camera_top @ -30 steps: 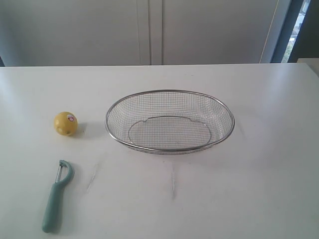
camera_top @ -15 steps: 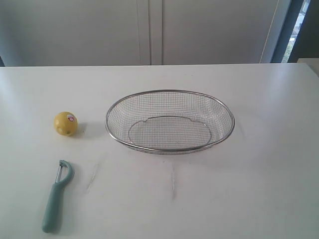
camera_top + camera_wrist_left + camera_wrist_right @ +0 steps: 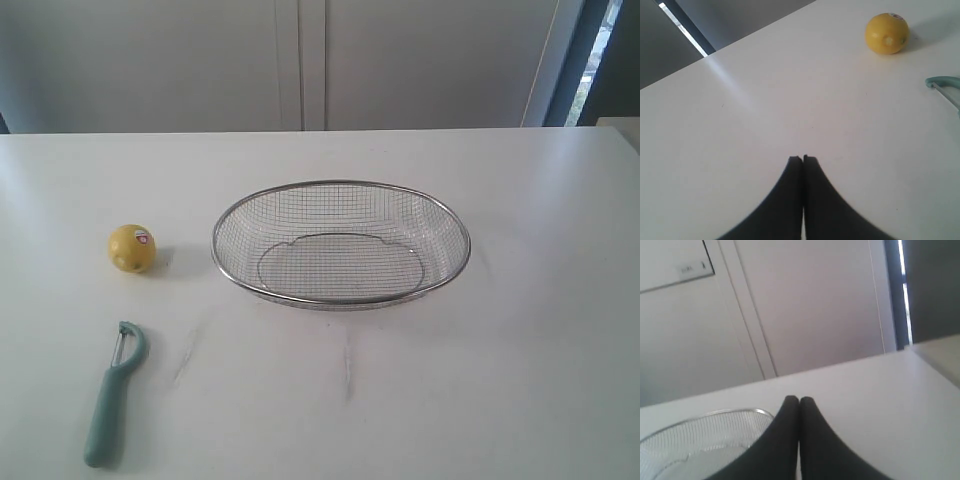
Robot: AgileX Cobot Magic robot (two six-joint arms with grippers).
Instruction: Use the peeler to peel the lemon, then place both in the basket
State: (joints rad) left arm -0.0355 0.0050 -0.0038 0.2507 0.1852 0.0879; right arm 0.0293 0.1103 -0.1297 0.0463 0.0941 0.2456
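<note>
Teal peeler (image 3: 940, 80) runs off the left wrist view; left gripper (image 3: 803, 159) and right gripper (image 3: 799, 399) sit closed, empty.

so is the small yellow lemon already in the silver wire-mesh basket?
No, the small yellow lemon sits on the white table to the left of the silver wire-mesh basket, which is empty.

I see a white table (image 3: 540, 380) with three things resting directly on it. The wire-mesh basket (image 3: 340, 205) sits near the middle, empty. The lemon (image 3: 131, 248) lies at the basket's 9 o'clock, apart from the rim, sticker up. The peeler (image 3: 113, 395) lies flat at the lemon's 6 o'clock, head toward 12, handle toward 6.
</note>
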